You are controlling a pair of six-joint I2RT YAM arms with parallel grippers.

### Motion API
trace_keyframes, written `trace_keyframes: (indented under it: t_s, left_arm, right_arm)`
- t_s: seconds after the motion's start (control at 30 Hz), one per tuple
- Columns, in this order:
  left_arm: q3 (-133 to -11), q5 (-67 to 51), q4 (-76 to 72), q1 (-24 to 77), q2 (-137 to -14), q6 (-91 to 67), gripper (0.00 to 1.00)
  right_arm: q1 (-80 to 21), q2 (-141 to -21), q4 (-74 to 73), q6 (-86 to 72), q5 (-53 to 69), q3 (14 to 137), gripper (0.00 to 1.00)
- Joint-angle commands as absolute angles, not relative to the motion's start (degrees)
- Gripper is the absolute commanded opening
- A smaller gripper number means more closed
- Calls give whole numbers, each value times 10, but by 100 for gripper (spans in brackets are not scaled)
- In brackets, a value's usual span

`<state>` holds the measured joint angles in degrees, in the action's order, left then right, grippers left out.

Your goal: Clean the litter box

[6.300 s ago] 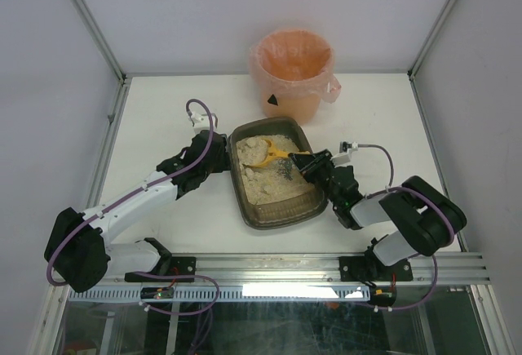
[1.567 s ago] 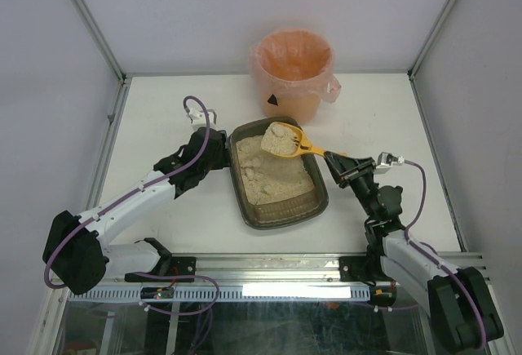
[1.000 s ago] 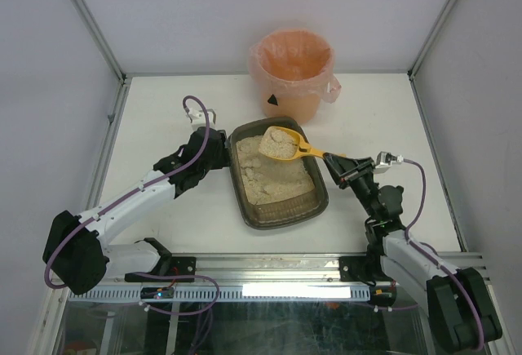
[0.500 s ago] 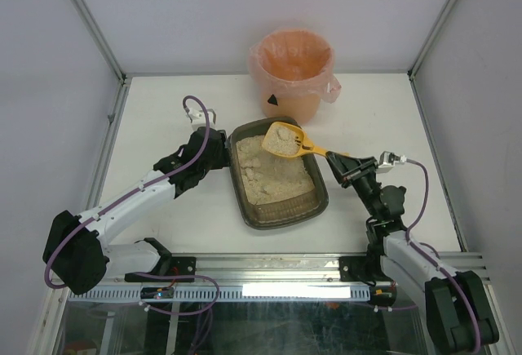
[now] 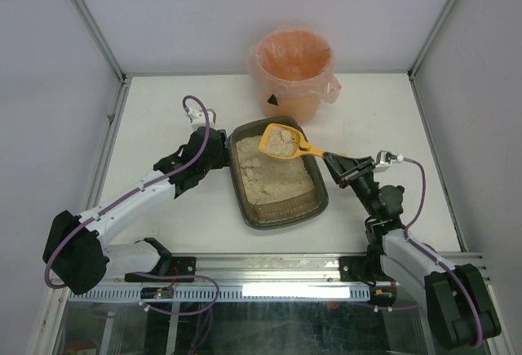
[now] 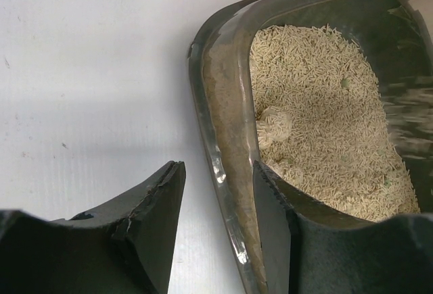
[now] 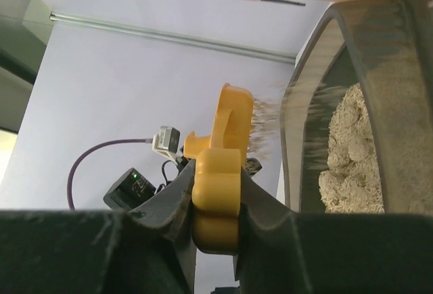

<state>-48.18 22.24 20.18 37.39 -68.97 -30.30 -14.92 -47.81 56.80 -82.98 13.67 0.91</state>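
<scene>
litter box left rim sits between part-open left fingers, right fingers clamp scoop over its far end

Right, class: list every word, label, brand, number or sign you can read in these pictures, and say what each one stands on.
No readable text: nothing in any view can be quoted.
The bucket carries a small black triangular mark, too small to tell whether it holds writing.
The litter box and the scoop show no writing.

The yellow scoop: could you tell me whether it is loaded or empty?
Loaded: the yellow scoop carries a heap of beige litter above the litter box.
</scene>
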Motion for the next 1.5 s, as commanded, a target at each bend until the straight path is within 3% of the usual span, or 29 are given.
trace_keyframes:
  t_s: [0.0, 0.17, 0.27, 0.37, 0.47, 0.57, 0.9, 1.0, 1.1, 1.47]
  left_arm:
    - [-490, 229, 177, 368, -671, -304, 46]
    - [-487, 227, 175, 368, -668, -306, 47]
    - [-496, 225, 179, 368, -674, -301, 46]
    - [-490, 228, 178, 368, -668, -303, 47]
    - [-493, 226, 177, 367, -672, -301, 46]
    - [-489, 225, 177, 367, -669, -305, 46]
    - [-491, 225, 176, 367, -671, -302, 46]
    - [-487, 228, 176, 367, -665, -303, 47]
    - [-492, 231, 180, 367, -667, -298, 46]
    - [-492, 222, 172, 367, -679, -300, 47]
  right_arm:
    - [-136, -466, 609, -843, 145, 1, 0]
    - [-155, -482, 633, -839, 155, 10, 0]
    - [-116, -471, 602, -849, 155, 3, 0]
    - [-151, -489, 626, -835, 166, 22, 0]
    - [-115, -479, 599, -848, 161, 7, 0]
    - [-161, -495, 615, -832, 166, 24, 0]
    - [-155, -538, 616, -827, 152, 30, 0]
    - [-195, -568, 629, -806, 156, 56, 0]
    - [-155, -569, 640, -829, 151, 31, 0]
    - [-186, -562, 622, -807, 144, 43, 0]
